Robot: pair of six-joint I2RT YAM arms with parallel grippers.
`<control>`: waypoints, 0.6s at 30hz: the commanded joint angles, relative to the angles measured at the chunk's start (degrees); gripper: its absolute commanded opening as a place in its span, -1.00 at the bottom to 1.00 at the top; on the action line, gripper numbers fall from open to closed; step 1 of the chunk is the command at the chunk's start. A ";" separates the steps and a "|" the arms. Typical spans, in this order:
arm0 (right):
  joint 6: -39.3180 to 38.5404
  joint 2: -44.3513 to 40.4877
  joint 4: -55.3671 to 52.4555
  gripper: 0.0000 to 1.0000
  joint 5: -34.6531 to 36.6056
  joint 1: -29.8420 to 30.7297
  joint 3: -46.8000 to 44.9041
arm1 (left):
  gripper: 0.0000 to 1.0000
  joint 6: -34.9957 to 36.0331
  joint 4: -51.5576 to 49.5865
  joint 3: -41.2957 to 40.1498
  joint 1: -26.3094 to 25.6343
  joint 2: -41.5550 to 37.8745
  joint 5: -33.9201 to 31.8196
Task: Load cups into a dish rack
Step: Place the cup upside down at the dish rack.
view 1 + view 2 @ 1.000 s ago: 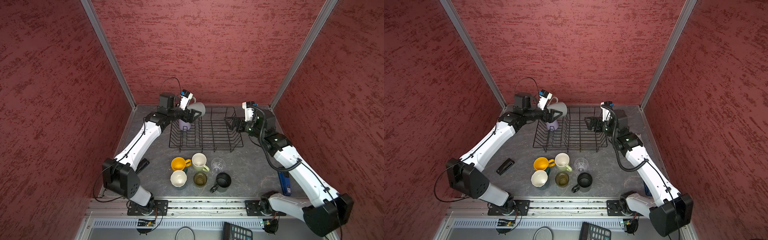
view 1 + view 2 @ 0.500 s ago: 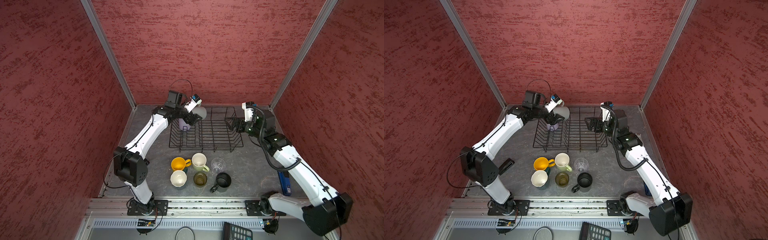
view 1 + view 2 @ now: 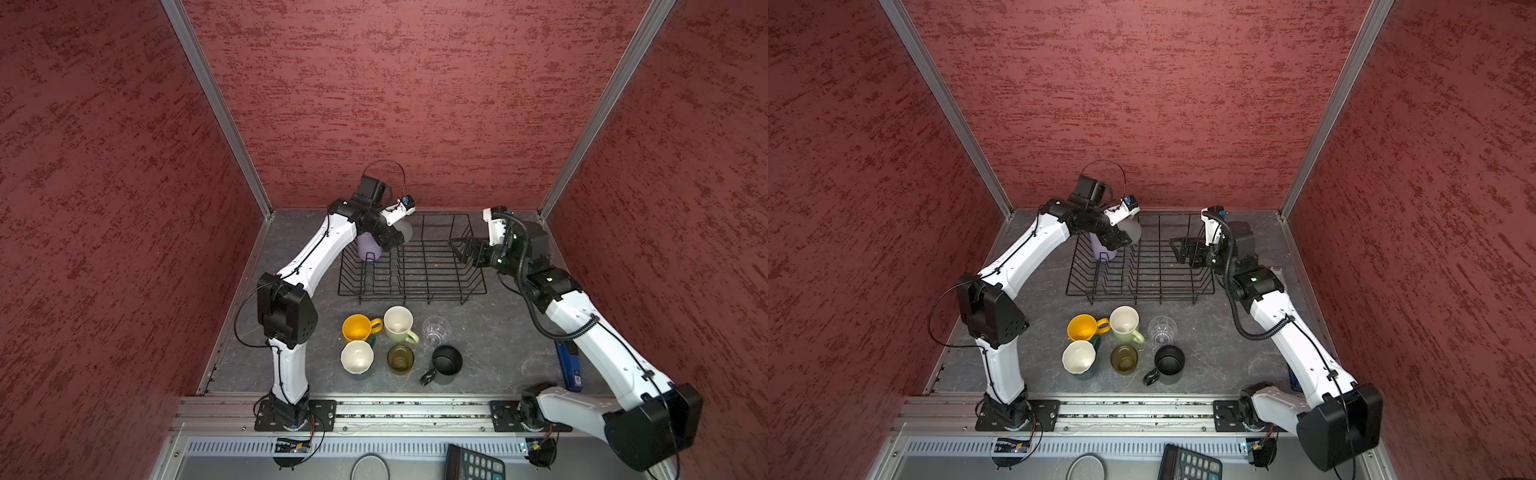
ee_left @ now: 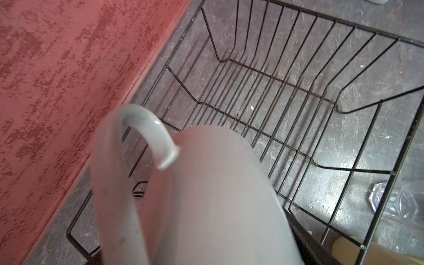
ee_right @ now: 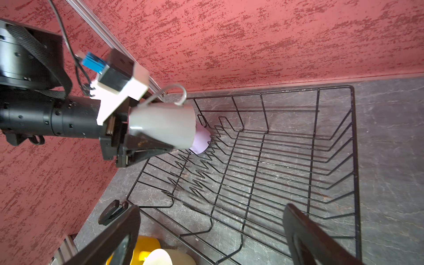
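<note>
The black wire dish rack (image 3: 415, 286) stands at the back of the table, with a lilac tumbler (image 3: 366, 246) in its far left corner. My left gripper (image 3: 394, 237) is shut on a grey mug (image 5: 163, 124), held tipped on its side above the rack beside the tumbler. My right gripper (image 5: 211, 229) hangs open and empty over the rack's right side. In front of the rack stand a yellow mug (image 3: 357, 328), a pale green mug (image 3: 398, 323), a clear glass (image 3: 436, 330), a dark teal mug (image 3: 356, 358), an olive-brown glass (image 3: 400, 358) and a black mug (image 3: 446, 360).
Red walls close in the table on three sides, close behind the rack. A blue object (image 3: 568, 365) lies by the right arm. A black clip (image 5: 112, 211) lies left of the rack. A calculator (image 3: 473, 463) sits below the front rail.
My left arm has swung inward, carrying the grey mug a little to the right over the rack's far left part. The right arm has not moved.
</note>
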 commanded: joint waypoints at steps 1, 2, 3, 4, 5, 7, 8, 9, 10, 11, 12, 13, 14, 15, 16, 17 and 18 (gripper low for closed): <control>0.19 0.61 1.46 0.95 -1.87 -0.67 -0.72 | -1.00 2.19 -2.02 4.02 -0.39 1.67 -1.75; 0.25 0.69 1.62 0.95 -2.02 -0.74 -0.83 | -1.00 1.78 -3.41 5.64 -0.31 2.78 -2.49; 0.29 0.65 1.74 0.95 -2.19 -0.87 -0.96 | -1.00 1.32 -4.76 7.14 -0.27 3.88 -3.00; 0.33 0.78 1.83 0.95 -2.41 -0.94 -0.95 | -1.00 0.93 -6.70 9.37 -0.29 5.34 -3.45; 0.37 0.79 1.85 0.95 -2.61 -0.98 -0.98 | -1.00 0.70 -8.32 11.02 -0.30 6.59 -3.52; 0.36 0.86 1.89 0.95 -2.89 -1.11 -0.99 | -1.00 0.24 -9.86 12.89 -0.30 8.38 -3.91; 0.36 0.87 1.89 0.95 -3.00 -1.17 -1.07 | -1.00 0.11 -10.04 13.35 -0.28 9.11 -4.34; 0.37 0.87 1.98 0.96 -3.16 -1.26 -1.13 | -1.00 0.08 -10.13 13.57 -0.38 9.58 -4.52; 0.46 0.91 2.03 0.95 -3.21 -1.26 -1.24 | -1.00 0.04 -10.00 13.62 -0.29 10.03 -4.63; 0.55 0.87 2.11 0.96 -3.29 -1.38 -1.40 | -1.00 0.19 -9.87 13.60 -0.32 10.31 -4.73; 0.55 0.87 2.08 0.95 -3.40 -1.35 -1.49 | -1.00 0.21 -9.64 13.60 -0.39 10.57 -4.76; 0.60 0.87 2.22 0.95 -3.42 -1.45 -1.66 | -1.00 0.44 -9.59 13.61 -0.39 10.82 -4.80; 0.66 0.96 2.25 0.95 -3.46 -1.45 -1.75 | -1.00 0.54 -9.53 13.64 -0.39 10.96 -5.08; 0.68 1.03 2.38 0.96 -3.57 -1.59 -1.92 | -1.00 0.86 -9.68 13.64 -0.32 11.13 -4.98; 0.81 1.05 2.45 0.95 -3.72 -1.52 -2.00 | -1.00 1.21 -9.74 13.60 -0.30 11.31 -5.00; 0.90 1.21 2.59 0.95 -3.89 -1.60 -2.10 | -1.00 1.43 -9.68 13.60 -0.30 11.54 -4.98; 0.97 1.23 2.85 0.95 -4.03 -1.61 -2.15 | -1.00 1.60 -9.70 13.64 -0.30 11.77 -4.81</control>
